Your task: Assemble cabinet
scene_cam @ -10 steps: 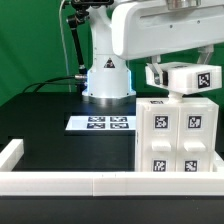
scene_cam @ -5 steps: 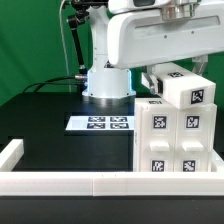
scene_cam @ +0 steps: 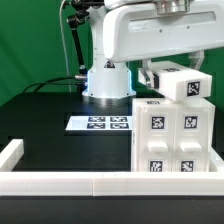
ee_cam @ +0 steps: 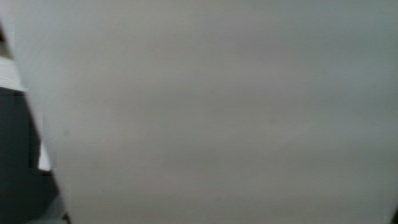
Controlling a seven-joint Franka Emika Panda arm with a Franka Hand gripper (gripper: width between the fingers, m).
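Note:
The cabinet box [scene_cam: 175,135] is a large white box with several black-and-white tags on its front, standing at the exterior view's right. A white tagged block [scene_cam: 185,83] hangs tilted just above its top. My gripper [scene_cam: 158,68] is shut on this block and its fingers show below the arm's large white link [scene_cam: 160,35]. In the wrist view a blurred white surface [ee_cam: 214,110] fills almost the whole picture, and the fingers do not show.
The marker board [scene_cam: 100,123] lies on the black table [scene_cam: 50,125] in front of the robot base [scene_cam: 107,80]. Long white border rails run along the front edge [scene_cam: 90,181] and the left corner [scene_cam: 10,152].
The arm's white link is still over the cabinet and has moved only slightly. The held block has tilted and shifted slightly down and left.

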